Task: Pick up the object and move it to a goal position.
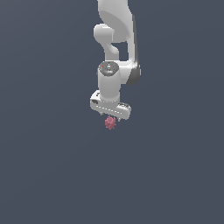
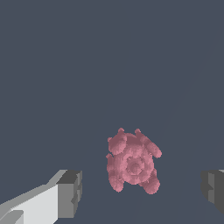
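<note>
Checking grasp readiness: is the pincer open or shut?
Open: in the wrist view the pincer fingers stand apart, clear of the berry.

Flat, even, dim render (coarse, shadowless, slightly pixelated).

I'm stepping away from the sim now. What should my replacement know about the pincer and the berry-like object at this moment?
Pincer: open, fingers spread wide on either side of the pinkish-red bumpy object, not touching it.
Object: directly under the pincer in the exterior view, not gripped.
Done: pincer lined up over the object.
Left: close on it, lift, carry to the goal. No goal marker shows in either view.
</note>
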{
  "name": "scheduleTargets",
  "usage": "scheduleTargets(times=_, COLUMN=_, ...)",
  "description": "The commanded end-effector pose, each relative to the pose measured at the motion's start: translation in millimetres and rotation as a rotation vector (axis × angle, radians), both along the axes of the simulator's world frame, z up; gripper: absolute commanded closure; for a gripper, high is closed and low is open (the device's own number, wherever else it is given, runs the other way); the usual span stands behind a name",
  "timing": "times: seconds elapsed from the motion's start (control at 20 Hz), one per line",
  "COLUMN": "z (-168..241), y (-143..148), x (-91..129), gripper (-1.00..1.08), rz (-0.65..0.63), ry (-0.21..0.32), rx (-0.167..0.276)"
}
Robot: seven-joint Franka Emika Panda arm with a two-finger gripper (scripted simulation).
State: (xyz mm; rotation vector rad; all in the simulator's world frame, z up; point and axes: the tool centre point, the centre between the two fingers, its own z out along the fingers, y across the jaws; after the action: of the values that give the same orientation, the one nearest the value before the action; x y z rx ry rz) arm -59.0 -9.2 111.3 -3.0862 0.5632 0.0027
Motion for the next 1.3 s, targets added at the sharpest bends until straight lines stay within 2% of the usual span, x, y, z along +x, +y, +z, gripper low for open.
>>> scheduleTargets(times=0.0, z=-4.7, y=0.1, x=-4.8, gripper=-0.92, rz=-0.032, ry=-0.001, rx=-0.002)
scheduleTargets(times=0.55, z=-12.6, y=0.4, x=-9.7, gripper=-0.92, rz=-0.06, ry=0.0, rx=-0.004)
scheduleTargets(times=1.25, z=-59.8, y=0.2, x=-10.6, gripper=-0.92, rz=-0.065, ry=-0.001, rx=-0.005)
